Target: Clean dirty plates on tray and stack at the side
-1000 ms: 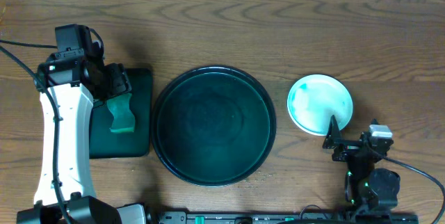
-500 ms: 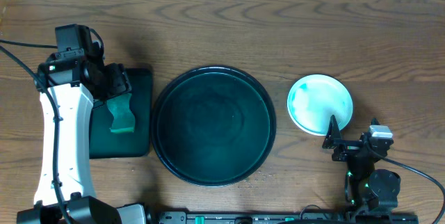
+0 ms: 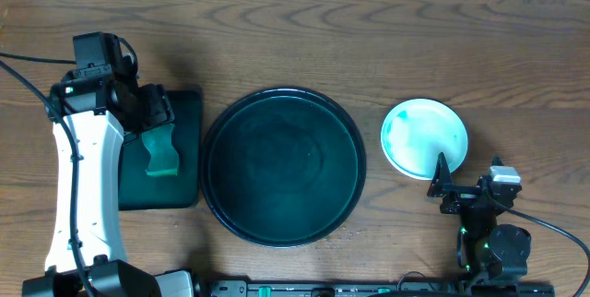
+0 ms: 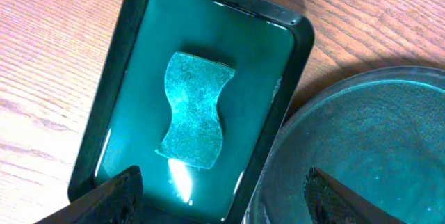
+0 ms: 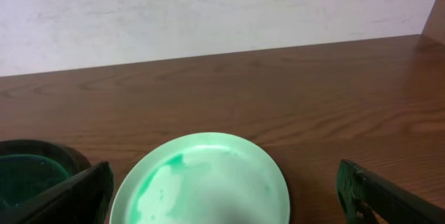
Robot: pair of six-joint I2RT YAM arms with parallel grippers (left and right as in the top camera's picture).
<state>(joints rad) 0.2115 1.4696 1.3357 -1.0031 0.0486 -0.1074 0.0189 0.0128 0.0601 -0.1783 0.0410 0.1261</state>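
Mint plate (image 3: pixel 424 137) sits on the tabletop (image 3: pixel 369 29) just ahead of the right end effector (image 3: pixel 442 179) — fingers wide apart, holding nothing. It looks hard, light and slick — grip its rim. Left end effector (image 4: pixel 222 181), fingers apart too, hangs over a sponge (image 4: pixel 195 109). Only the top view shows the whole round tray (image 3: pixel 281 166), bare.

- A robotics lab is showing: a left arm (image 3: pixel 83 186) and right arm (image 3: pixel 493 242) are flanking a wood-grain tabletop (image 3: pixel 369 29)
- A cable (image 3: pixel 37 60) is trailing across it

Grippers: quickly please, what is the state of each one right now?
Left gripper: open, holding nothing.
Right gripper: open, holding nothing.
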